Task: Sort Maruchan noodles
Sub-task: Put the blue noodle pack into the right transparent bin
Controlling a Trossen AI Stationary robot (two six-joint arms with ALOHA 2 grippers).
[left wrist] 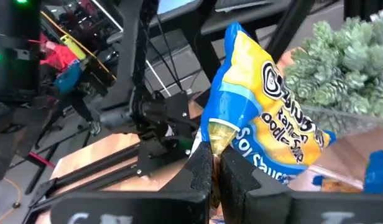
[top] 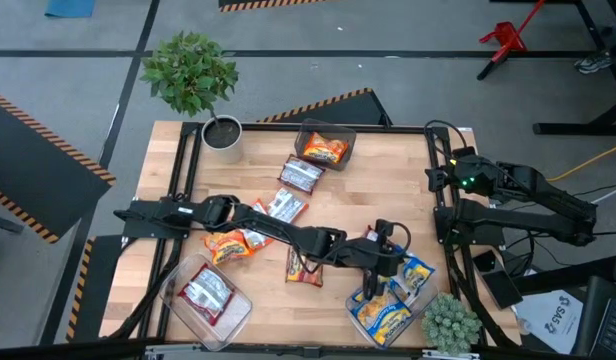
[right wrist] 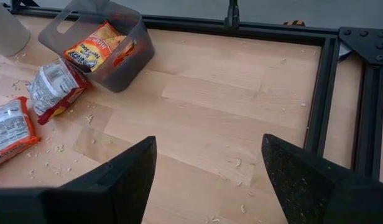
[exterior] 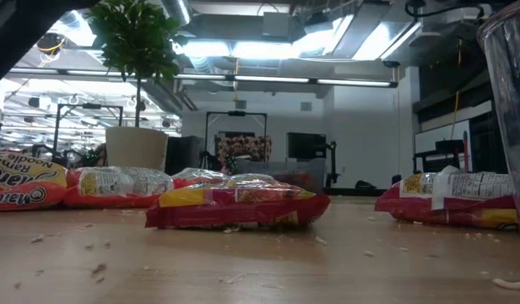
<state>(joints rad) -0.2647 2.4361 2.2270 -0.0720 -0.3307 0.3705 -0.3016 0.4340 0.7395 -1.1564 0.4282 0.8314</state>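
One camera hangs high above and looks straight down on the whole wooden table (top: pixel 388 190). It is far away, so it also sees floor all around the table.

One camera sits very low on the table and looks flat across it into the room. A red and yellow packet (exterior: pixel 239 203) lies close to it.

The left wrist camera sits very close to a blue and yellow packet (left wrist: pixel 266 118) and looks past the table's edge.

The right wrist camera looks down at the table. It and the high camera both see the bin (right wrist: pixel 98 43) with an orange packet inside.
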